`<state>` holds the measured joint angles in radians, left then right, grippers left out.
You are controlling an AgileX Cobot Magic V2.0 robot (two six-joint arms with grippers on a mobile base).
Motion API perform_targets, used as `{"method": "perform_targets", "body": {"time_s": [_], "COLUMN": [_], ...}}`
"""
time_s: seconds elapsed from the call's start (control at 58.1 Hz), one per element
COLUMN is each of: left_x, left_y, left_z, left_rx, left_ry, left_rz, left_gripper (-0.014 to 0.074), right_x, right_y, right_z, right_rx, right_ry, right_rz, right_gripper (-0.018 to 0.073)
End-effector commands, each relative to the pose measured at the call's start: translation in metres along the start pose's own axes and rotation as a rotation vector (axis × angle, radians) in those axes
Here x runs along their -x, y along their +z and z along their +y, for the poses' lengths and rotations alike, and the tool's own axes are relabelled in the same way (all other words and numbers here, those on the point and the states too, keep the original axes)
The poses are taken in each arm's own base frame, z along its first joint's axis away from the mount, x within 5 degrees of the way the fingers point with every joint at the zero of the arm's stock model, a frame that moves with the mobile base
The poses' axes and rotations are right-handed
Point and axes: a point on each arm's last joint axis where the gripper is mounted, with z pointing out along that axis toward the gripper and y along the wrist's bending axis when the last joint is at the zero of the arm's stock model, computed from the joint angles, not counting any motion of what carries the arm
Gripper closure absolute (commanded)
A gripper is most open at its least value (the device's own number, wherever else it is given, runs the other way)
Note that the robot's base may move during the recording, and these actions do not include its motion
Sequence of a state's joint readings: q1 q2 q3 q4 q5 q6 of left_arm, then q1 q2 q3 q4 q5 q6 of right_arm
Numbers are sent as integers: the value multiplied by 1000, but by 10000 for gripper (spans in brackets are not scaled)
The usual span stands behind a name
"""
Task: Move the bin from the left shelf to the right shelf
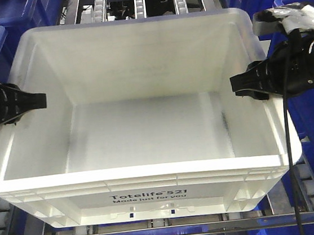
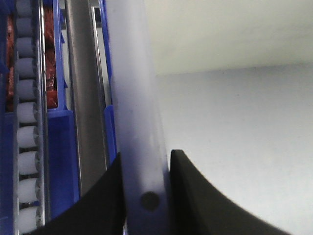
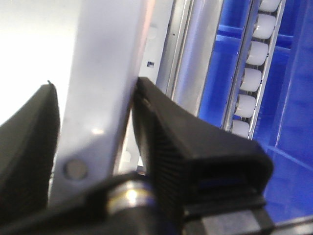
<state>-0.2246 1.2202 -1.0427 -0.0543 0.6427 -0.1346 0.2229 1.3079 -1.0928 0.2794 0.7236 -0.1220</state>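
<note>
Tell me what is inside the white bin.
Nothing lies in the bin: its floor and inner walls show bare. Only one finger of the left pincer and one of the right pincer reach over its side walls. The near wall's inner face hides behind the rim.

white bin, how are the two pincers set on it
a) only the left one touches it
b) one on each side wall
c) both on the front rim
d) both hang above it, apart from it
B: the left pincer straddles the left wall of the white bin and the right pincer the right wall; each wrist view shows a wall between black fingers.
</note>
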Motion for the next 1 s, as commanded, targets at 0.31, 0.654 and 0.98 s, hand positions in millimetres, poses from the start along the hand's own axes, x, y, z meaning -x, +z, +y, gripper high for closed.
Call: {"method": "perform_targets", "body": {"time_s": [0.31, 0.654, 0.98], "left_x": [19, 10, 12], "left_y": [-64, -72, -73], "left_z": [-7, -6, -6], "left_rx": [-50, -43, -46], "left_ry": [32, 32, 32], "left_rz": [-275, -208, -232], "left_gripper": [604, 604, 604], "right_x": [13, 9, 9], "right_y": [-51, -71, -71], "right_z": [9, 15, 15], "right_rx": [6, 45, 46], "right_ry": [-45, -26, -26], "right_rz": [-196, -231, -233], "right_gripper": [564, 564, 564]}}
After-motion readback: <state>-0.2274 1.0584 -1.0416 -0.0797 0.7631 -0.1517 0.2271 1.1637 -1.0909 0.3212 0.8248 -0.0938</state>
